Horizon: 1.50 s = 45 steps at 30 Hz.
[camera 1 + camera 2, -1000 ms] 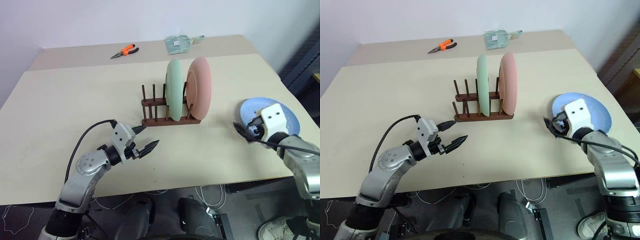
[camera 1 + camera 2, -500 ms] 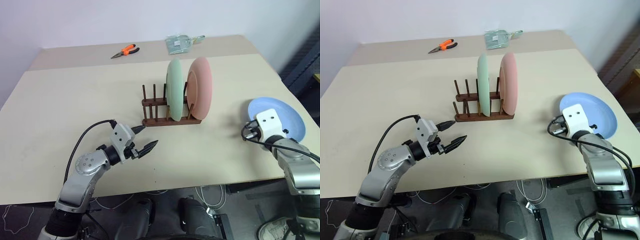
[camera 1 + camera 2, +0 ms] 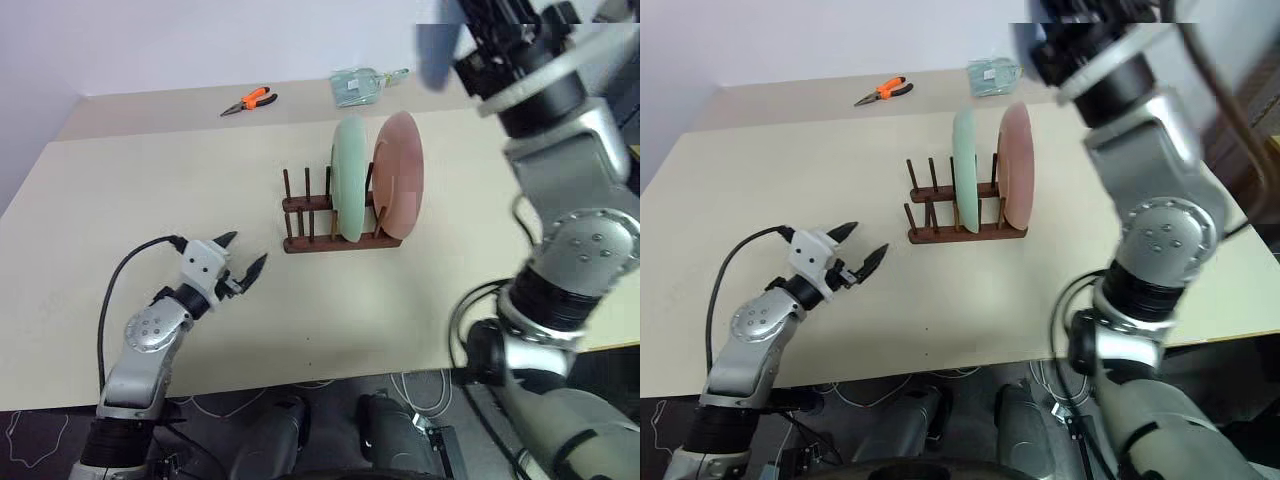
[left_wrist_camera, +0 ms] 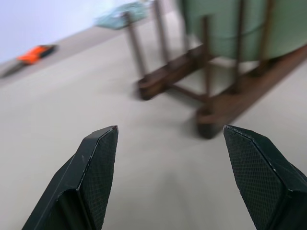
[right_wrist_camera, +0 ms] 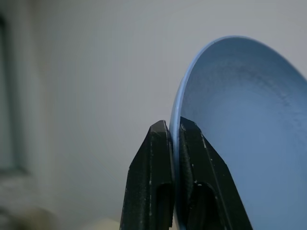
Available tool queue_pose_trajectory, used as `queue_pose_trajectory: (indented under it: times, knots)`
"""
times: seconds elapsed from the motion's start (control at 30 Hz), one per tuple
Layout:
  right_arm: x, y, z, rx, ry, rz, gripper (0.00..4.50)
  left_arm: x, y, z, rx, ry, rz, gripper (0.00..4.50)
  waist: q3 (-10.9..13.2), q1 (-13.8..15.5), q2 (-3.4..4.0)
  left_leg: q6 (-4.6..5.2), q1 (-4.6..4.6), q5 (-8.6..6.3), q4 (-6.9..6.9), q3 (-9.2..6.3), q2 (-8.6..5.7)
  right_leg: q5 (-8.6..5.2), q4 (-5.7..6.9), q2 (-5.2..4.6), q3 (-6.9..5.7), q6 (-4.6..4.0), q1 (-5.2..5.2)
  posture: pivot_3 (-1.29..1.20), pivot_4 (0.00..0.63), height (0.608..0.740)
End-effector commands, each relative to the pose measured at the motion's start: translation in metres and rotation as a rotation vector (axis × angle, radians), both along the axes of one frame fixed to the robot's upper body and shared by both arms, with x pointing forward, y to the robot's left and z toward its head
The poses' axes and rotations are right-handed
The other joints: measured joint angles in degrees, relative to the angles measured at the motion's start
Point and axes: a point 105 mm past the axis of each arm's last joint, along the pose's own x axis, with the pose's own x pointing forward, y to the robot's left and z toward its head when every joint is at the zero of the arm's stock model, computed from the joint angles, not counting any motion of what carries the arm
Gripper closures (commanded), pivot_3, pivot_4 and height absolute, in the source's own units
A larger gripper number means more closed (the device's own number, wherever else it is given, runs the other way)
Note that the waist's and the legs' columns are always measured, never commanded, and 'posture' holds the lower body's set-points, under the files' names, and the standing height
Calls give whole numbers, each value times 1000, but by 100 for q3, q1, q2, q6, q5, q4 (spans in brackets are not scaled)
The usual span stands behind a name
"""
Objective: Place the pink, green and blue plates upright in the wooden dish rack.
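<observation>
The blue plate (image 5: 240, 124) sits rim-first in the clamped right pincer (image 5: 173, 132), seemingly raised high.

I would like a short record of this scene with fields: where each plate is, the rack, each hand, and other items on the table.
pink plate: upright in the wooden dish rack, at its right end
green plate: upright in the rack, just left of the pink plate
blue plate: off the table, its rim pinched by the right hand, raised high
rack pegs left of the green plate: free
left hand: open, holds nothing, low over the table, left of the rack
other items: orange pliers and a clear packet at the far edge
</observation>
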Motion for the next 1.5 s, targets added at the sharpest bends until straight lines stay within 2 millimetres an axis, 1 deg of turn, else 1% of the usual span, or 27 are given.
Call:
queue_pose_trajectory:
  times: [0.03, 0.13, 0.23, 0.37, 0.47, 0.6, 0.67, 0.9, 1.03, 1.13, 1.23, 1.33, 1.43, 1.5]
  knots:
    - [-12, 32, -2, 69, 95, 239, 4411, 0, 18, 10, 22, -63, 65, 911, 0, -7, 0, 0, 0, 0, -1, 0, 0, 0, 2, 0, 0, 0, -1, 0, 150, 740]
    - [7, 50, -24, 124, 301, 344, 4411, -2, 22, 9, 27, -70, 90, 911, -4, -15, -1, 0, 0, 0, 1, 2, -1, 1, 4, 1, -1, 0, -2, 0, 150, 740]
    - [16, 65, -40, 153, 413, 379, 4411, -6, 24, 7, 30, -68, 100, 911, -3, -41, 1, 0, 4, 0, 2, 5, -2, 4, 5, 4, 0, -4, -1, 0, 150, 740]
    - [28, 88, -64, 94, 537, 347, 4411, -11, 23, 3, 28, -62, 107, 911, -1, -111, 3, -1, -1, 1, 1, 5, -2, 4, 11, 4, 0, -3, -12, 0, 150, 740]
    - [34, 100, -78, 70, 603, 321, 4411, -11, 23, 3, 28, -59, 107, 911, -2, -153, 3, -2, -1, 1, 0, 5, -1, 4, 17, 6, 0, -3, -16, 0, 150, 740]
    - [42, 87, -90, 66, 648, 288, 4411, -10, 20, 5, 26, -57, 100, 911, -3, -146, 1, -4, -1, 2, -2, 6, 0, 4, 21, 6, 0, -3, -20, 0, 150, 740]
    - [44, 85, -93, 62, 665, 268, 4411, -10, 19, 5, 26, -57, 96, 911, -3, -134, 2, -3, -1, 2, 0, 6, 0, 4, 20, 6, 1, -3, -17, 0, 150, 740]
    - [49, 84, -102, 62, 728, 221, 4411, -13, 15, 3, 30, -50, 64, 911, -2, -154, 3, -4, -2, 2, -2, 6, 0, 4, 22, 7, 1, -4, -22, 0, 150, 740]
    - [55, 87, -110, 34, 762, 197, 4411, -16, 7, 2, 7, -35, 18, 911, -2, -152, 3, -4, -2, 2, -2, 7, 0, 4, 21, 7, 1, -4, -21, 0, 150, 740]
    - [56, 90, -110, 10, 749, 187, 3533, -18, 4, 1, -1, -27, 4, 911, -2, -148, 3, -4, -2, 2, -2, 7, 0, 4, 21, 7, 1, -4, -21, 0, 150, 740]
    - [57, 91, -107, -20, 715, 166, 2041, -18, 3, 0, -6, -21, 2, 911, -2, -151, 3, -3, -2, 2, -2, 7, 0, 4, 21, 7, 1, -4, -21, 0, 150, 740]
    - [56, 90, -100, -69, 630, 127, 575, -18, 1, -1, -8, -16, 0, 911, -2, -152, 3, -3, -2, 2, -2, 7, 0, 4, 21, 7, 1, -4, -21, 0, 150, 740]
    - [55, 87, -91, -101, 550, 105, 575, -18, 0, -1, -10, -15, -2, 911, -3, -148, 2, -3, -2, 2, 0, 8, 0, 4, 21, 7, 1, -4, -21, 0, 150, 740]
    - [51, 83, -79, -142, 444, 80, 575, -18, -1, -1, -12, -13, -2, 911, -3, -146, 2, -3, -2, 2, 0, 8, 0, 4, 21, 7, 1, -3, -21, 0, 150, 740]
